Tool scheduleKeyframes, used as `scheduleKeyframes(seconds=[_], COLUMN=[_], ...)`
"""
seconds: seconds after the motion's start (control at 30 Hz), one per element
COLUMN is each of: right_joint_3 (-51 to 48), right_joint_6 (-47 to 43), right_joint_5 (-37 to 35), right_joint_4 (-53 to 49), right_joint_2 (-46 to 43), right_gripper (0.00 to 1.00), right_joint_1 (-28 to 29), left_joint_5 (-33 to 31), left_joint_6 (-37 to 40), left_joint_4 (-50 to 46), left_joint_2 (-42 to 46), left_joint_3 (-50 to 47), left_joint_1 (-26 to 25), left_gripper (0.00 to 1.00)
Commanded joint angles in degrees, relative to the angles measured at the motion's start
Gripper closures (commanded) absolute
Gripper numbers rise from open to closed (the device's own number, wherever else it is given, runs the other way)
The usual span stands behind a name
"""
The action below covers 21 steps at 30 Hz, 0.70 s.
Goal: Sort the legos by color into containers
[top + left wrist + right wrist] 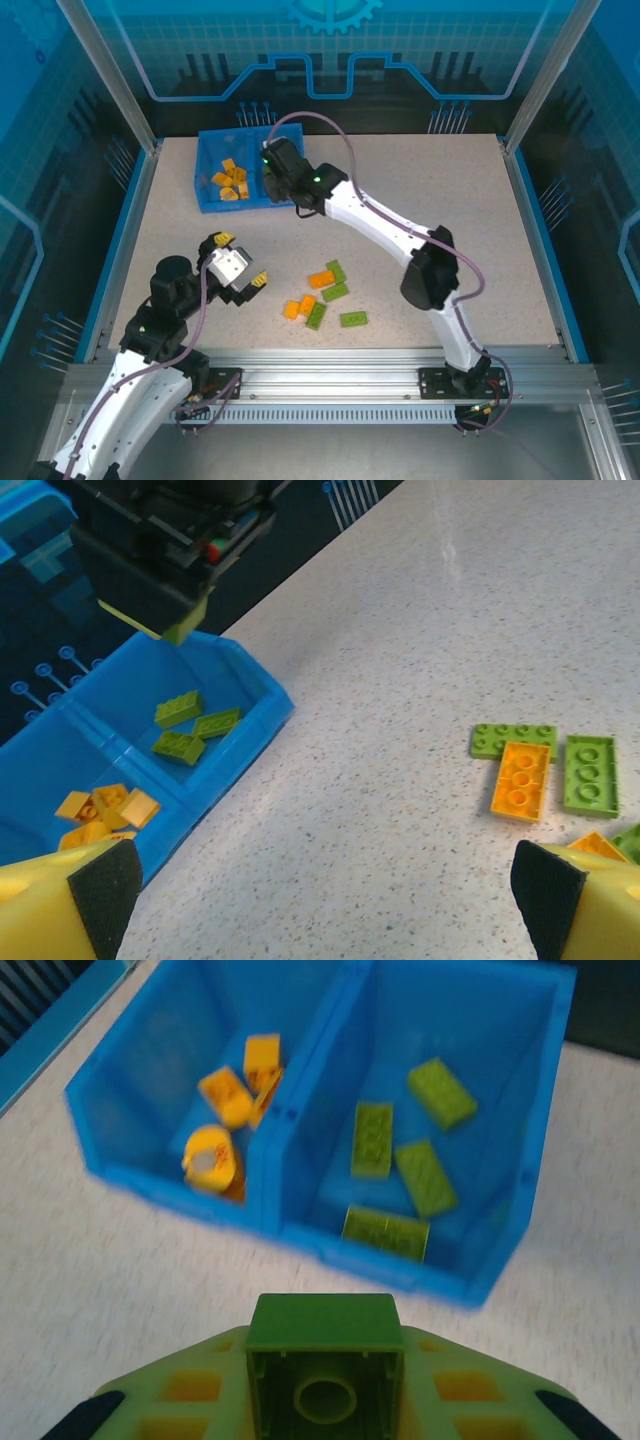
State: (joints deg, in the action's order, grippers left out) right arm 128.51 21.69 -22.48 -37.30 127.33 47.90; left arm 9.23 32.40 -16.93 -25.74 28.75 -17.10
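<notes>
Green lego (325,1345) gripped in R hand (325,1405) near blue bin (420,1270); L hand (325,890) wide.

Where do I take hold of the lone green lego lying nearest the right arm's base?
Grip the lone green lego across its two long sides, coming straight down from above. It lies flat, clear of the other loose legos, so both long edges are free, and its short width is likely the easier span.

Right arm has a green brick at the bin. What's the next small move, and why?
Probably ease the right gripper forward over the right compartment of the bin, then release. It is shut on a green brick, that compartment holds green bricks, and the other holds orange bricks.
</notes>
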Motion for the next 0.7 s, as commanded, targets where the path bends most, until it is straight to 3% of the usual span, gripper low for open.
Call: scheduleKeyframes(seconds=[0.0,0.17,0.23,0.4,0.53,0.67], right_joint_3=[9.9,26.6,29.8,30.7,32.2,32.3], right_joint_6=[-5.3,-8.8,-10.0,-9.3,-7.7,-8.1], right_joint_5=[-4.7,-4.0,-2.2,2.3,3.5,3.6], right_joint_4=[-0.6,-0.2,1.4,6.6,5.8,3.2], right_joint_2=[10.4,23.4,26.7,30.4,31.0,28.0], right_gripper=[0.71,0.70,0.68,0.63,0.46,0.45], right_joint_1=[-1.8,-2.9,-3.2,-4.1,-4.6,-4.7], left_joint_5=[-4.7,-11.5,-11.5,-8.1,-7.6,-7.9], left_joint_6=[-1.0,-0.5,-0.2,0.6,0.5,0.5], left_joint_4=[2.2,1.3,1.1,1.0,1.5,2.1], left_joint_2=[1.3,1.0,0.8,0.0,-1.2,-2.2], left_joint_3=[-1.4,-1.6,-1.5,-1.4,-1.2,-1.1], left_joint_1=[0.0,0.1,0.1,0.1,0.1,0.0], left_gripper=[0.01,0.01,0.01,0.01,0.01,0.01])
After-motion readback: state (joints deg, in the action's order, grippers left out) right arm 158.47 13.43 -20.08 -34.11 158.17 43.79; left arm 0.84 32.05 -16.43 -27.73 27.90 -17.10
